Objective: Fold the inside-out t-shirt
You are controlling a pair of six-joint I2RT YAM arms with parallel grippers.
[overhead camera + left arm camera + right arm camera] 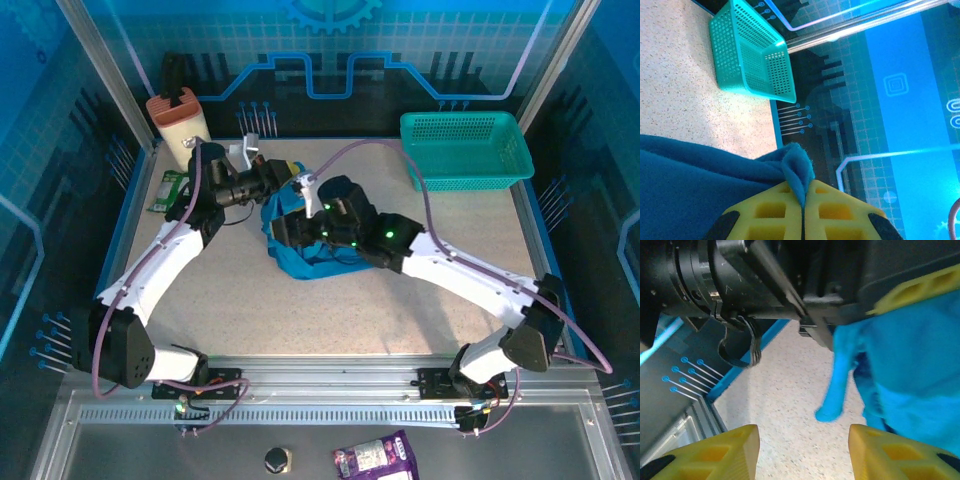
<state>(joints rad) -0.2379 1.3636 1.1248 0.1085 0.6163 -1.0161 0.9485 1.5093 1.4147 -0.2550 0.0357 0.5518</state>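
Blue cloth item: inside-out t-shirt (292, 262), plain, bunched and wrinkled, not laid flat.
T-shirt position: about the middle of the counter (300, 315), a little toward 12 o'clock, between the two arm ends; part of it is lifted off the surface, and in the right wrist view a narrow flap of the cloth (837, 385) hangs down toward the counter.
Left pincer (803, 194): clenched on a fold of the t-shirt (695, 185); a tuft of blue cloth sticks out past the pressed-together yellow fingertips (775, 210).
Right pincer (804, 435): released, yellow fingers (715, 452) well apart with nothing between them, speckled counter showing in the gap; the t-shirt (915, 365) lies ahead, toward 2 o'clock in that view.
Arms: both reach in from the 6 o'clock edge and meet over the cloth.
Basket (462, 180): teal plastic mesh, at the 1 o'clock corner, apart from the cloth.
Canister (180, 120): tan with an orange top, at 11 o'clock.
Green packet (168, 190): at 10 o'clock, by the counter edge.
Purple packet (378, 462): on the metal ledge at 6 o'clock.
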